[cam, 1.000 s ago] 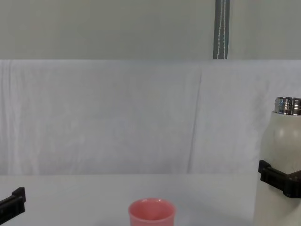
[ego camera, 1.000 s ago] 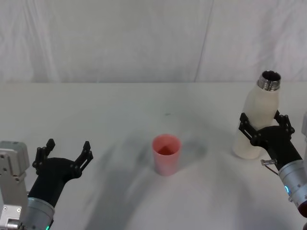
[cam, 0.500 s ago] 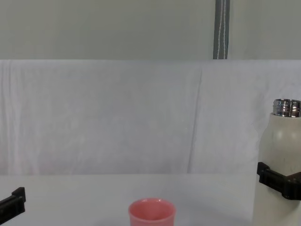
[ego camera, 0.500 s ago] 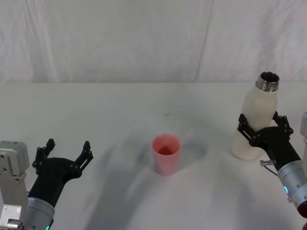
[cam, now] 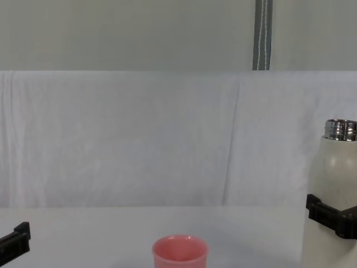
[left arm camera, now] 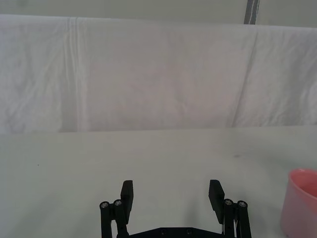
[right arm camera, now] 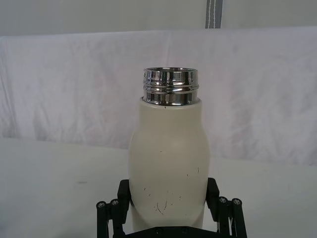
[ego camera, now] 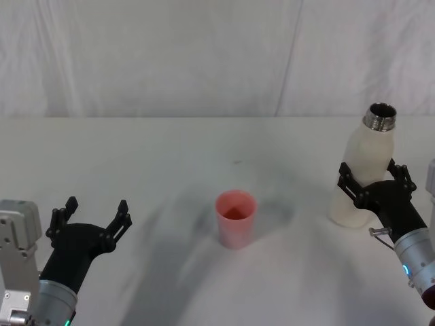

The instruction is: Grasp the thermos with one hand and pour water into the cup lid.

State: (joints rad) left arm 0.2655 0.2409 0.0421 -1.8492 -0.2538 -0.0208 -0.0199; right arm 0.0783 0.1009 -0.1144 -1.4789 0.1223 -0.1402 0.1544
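Observation:
The cream-white thermos [ego camera: 366, 156] stands upright at the right of the table, its open steel neck [right arm camera: 171, 87] uncovered. My right gripper [ego camera: 372, 174] is shut on the thermos's lower body, a black finger [right arm camera: 124, 192] pressed against each side. I cannot tell if its base touches the table. The pink cup lid [ego camera: 236, 219] sits upright at the table's middle, well to the left of the thermos, and shows in the chest view [cam: 179, 254]. My left gripper [ego camera: 92, 217] hovers open at the front left with nothing between its fingers [left arm camera: 127, 193].
A white cloth covers the table [ego camera: 170, 156], and a white curtain [cam: 139, 139] hangs behind it. A grey pole [cam: 262, 33] rises behind the curtain. Bare tabletop lies between the cup lid and each gripper.
The thermos, held in my right gripper, has sunk slightly and shifted a little. The cup lid and the left arm have not moved.

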